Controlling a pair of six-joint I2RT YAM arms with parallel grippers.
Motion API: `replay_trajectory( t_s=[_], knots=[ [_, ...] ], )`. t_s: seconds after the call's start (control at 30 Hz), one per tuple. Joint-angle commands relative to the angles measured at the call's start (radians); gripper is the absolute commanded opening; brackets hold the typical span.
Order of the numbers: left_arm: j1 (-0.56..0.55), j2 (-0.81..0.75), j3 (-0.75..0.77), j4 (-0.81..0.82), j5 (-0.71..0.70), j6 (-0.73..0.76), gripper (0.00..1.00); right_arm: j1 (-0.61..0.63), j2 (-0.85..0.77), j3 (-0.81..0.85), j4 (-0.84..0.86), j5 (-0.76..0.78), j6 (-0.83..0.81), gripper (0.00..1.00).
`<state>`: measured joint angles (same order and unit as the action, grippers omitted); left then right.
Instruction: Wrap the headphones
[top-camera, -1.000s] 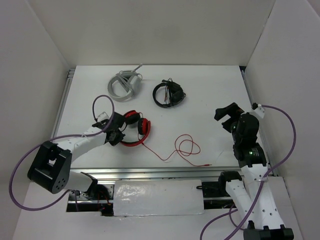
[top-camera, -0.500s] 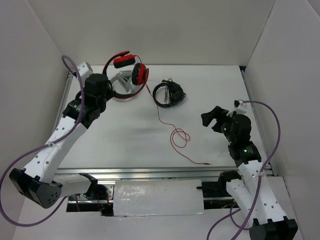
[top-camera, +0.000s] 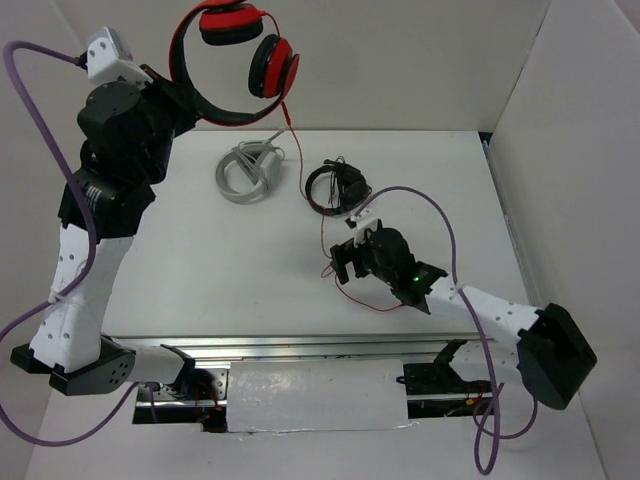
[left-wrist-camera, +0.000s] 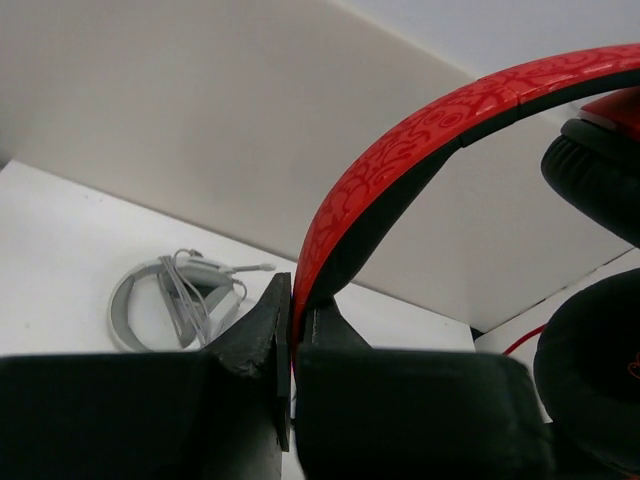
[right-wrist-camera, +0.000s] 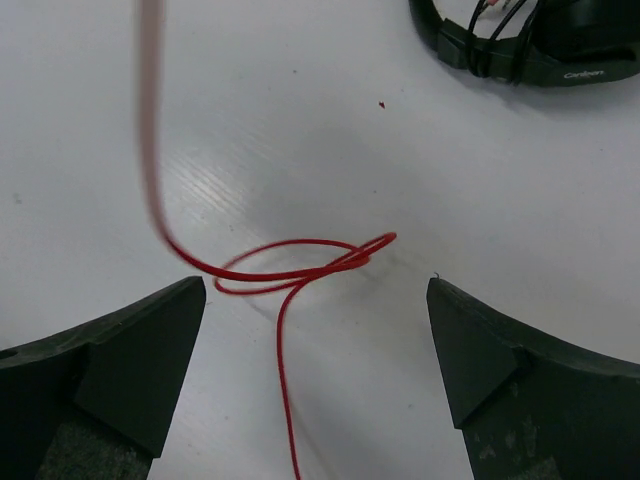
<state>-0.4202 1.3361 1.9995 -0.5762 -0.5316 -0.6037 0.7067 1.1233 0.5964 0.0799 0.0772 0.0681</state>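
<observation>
Aloft, headphones (top-camera: 272, 68) in left fingers (left-wrist-camera: 283, 325), well above the table (top-camera: 200, 250).

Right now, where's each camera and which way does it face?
Top external: above, behind the bases, looking down on the table; both arms show, left gripper holding the headphones high.
Left wrist: faces the back wall along its shut fingers on the headband; grey-white headphones below.
Right wrist: looks down at the cable loop inside the open right gripper; black headphones at top.
Shared: top external shows all of these too.
</observation>
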Motion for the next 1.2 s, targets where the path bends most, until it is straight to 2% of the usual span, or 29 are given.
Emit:
replay_trajectory(
  t_s=[0.0, 0.17, 0.27, 0.37, 0.7, 0.77, 0.8, 0.83, 0.93, 1.0, 1.07, 1.1, 1.13, 1.17],
  knots=[
    [0.001, -0.005, 0.096, 0.045, 0.041, 0.059, 0.0, 0.025, 0.085, 0.054, 0.205, 0.07, -0.106, 1.0],
    [0.0, -0.031, 0.111, 0.062, 0.074, 0.074, 0.0, 0.034, 0.248, 0.114, 0.406, 0.13, -0.07, 1.0],
    [0.0, -0.052, 0.107, 0.073, 0.082, 0.079, 0.0, 0.037, 0.328, 0.152, 0.489, 0.04, -0.045, 1.0],
    [-0.002, -0.055, 0.13, 0.069, 0.087, 0.085, 0.0, 0.051, 0.406, 0.218, 0.46, -0.049, -0.05, 1.0],
    [0.0, -0.104, 0.107, 0.081, 0.042, 0.094, 0.0, 0.128, 0.598, 0.371, 0.411, -0.119, 0.025, 0.98],
    [-0.002, -0.112, 0.116, 0.081, 0.027, 0.096, 0.0, 0.123, 0.612, 0.368, 0.414, -0.122, 0.064, 0.94],
    [0.0, -0.115, 0.117, 0.079, 0.01, 0.091, 0.0, 0.12, 0.618, 0.349, 0.425, -0.132, 0.082, 0.86],
    [0.0, -0.12, 0.113, 0.084, 0.001, 0.087, 0.0, 0.117, 0.618, 0.332, 0.437, -0.164, 0.105, 0.83],
    [-0.002, -0.129, 0.099, 0.11, -0.022, 0.087, 0.0, 0.135, 0.627, 0.223, 0.584, -0.218, 0.2, 0.81],
    [0.0, -0.121, 0.105, 0.104, -0.036, 0.085, 0.0, 0.146, 0.641, 0.197, 0.638, -0.225, 0.205, 0.76],
    [0.0, -0.115, 0.105, 0.108, -0.051, 0.085, 0.0, 0.16, 0.656, 0.229, 0.579, -0.228, 0.191, 0.6],
    [0.0, -0.115, 0.105, 0.11, -0.06, 0.09, 0.0, 0.162, 0.656, 0.232, 0.564, -0.237, 0.188, 0.44],
    [0.0, -0.109, 0.104, 0.11, -0.086, 0.091, 0.0, 0.166, 0.641, 0.227, 0.563, -0.25, 0.185, 0.36],
    [-0.002, -0.107, 0.096, 0.114, -0.102, 0.093, 0.0, 0.175, 0.626, 0.197, 0.578, -0.248, 0.185, 0.25]
  ],
)
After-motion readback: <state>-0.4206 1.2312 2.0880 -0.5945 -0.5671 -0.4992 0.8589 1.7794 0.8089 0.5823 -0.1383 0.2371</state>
